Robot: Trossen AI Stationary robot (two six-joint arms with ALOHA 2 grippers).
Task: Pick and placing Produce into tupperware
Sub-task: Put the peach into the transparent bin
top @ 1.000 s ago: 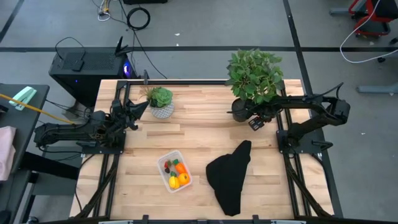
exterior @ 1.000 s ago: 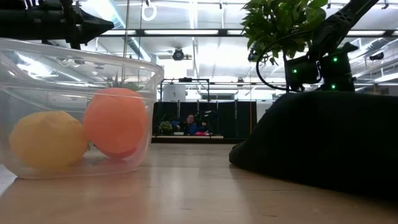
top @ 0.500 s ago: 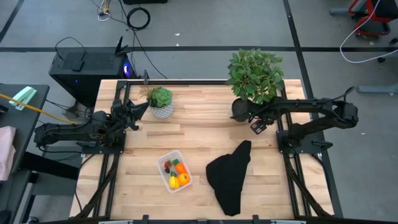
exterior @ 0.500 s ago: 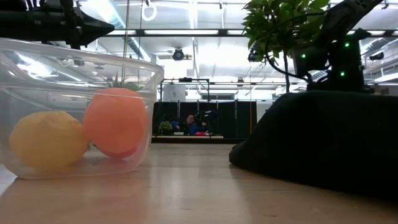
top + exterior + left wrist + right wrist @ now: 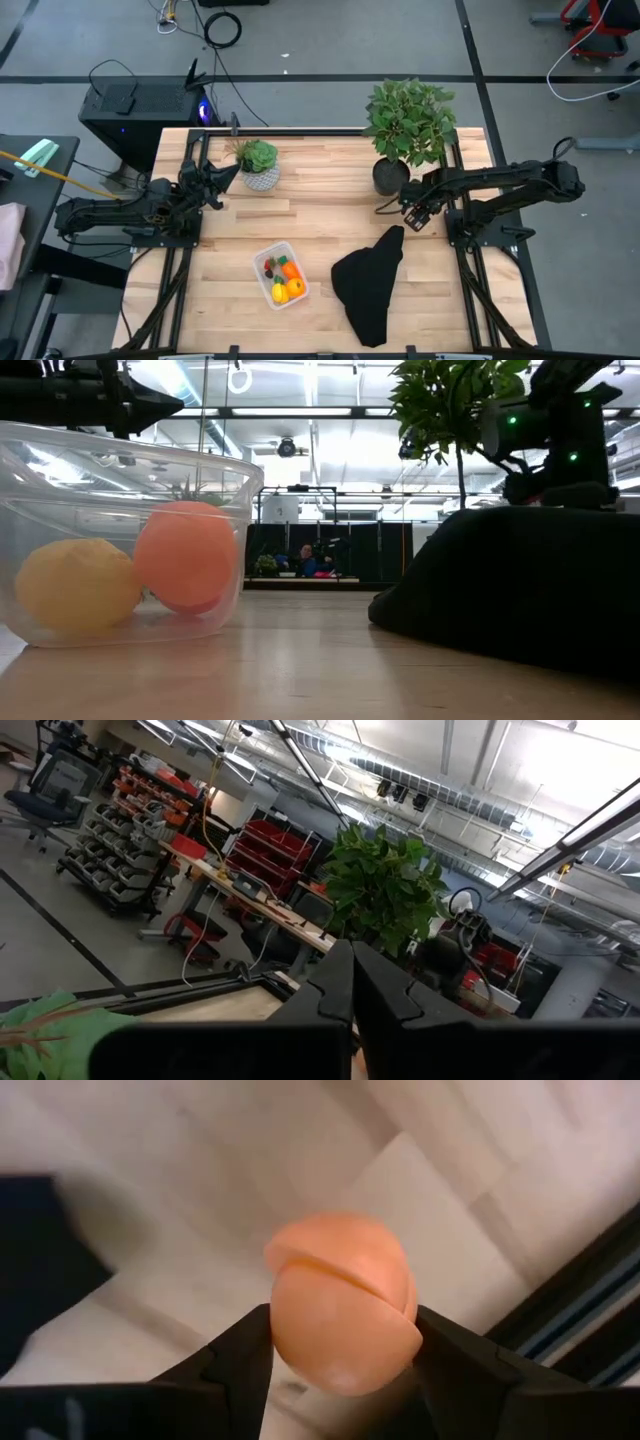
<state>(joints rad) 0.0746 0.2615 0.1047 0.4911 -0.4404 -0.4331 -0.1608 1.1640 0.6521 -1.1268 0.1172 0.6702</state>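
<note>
Right wrist view is showing the right gripper (image 5: 342,1348) pinching a peach-coloured toy fruit (image 5: 342,1315) between its two dark fingers (image 5: 235,1360), with pale wooden table (image 5: 200,1170) lying beneath it. Seen from the high view, that gripper (image 5: 413,214) is hanging over the right part of the table (image 5: 310,165), just beside the pot of the large leafy plant (image 5: 408,120) and just above the upper tip of the black cloth (image 5: 370,285); the fruit itself is too small to make out there. The tupperware (image 5: 280,274) is sitting near the front middle of the table, to the left of the cloth and well apart from the right gripper, and it is holding several pieces of produce (image 5: 284,278) in orange, yellow and red. In the low view a yellow piece (image 5: 75,585) and an orange-red piece (image 5: 185,555) are resting against the container's clear wall (image 5: 120,450). The left gripper (image 5: 222,178) is waiting at the table's left edge, close to the small potted plant (image 5: 260,162), with its fingers (image 5: 385,995) pressed together on nothing.
</note>
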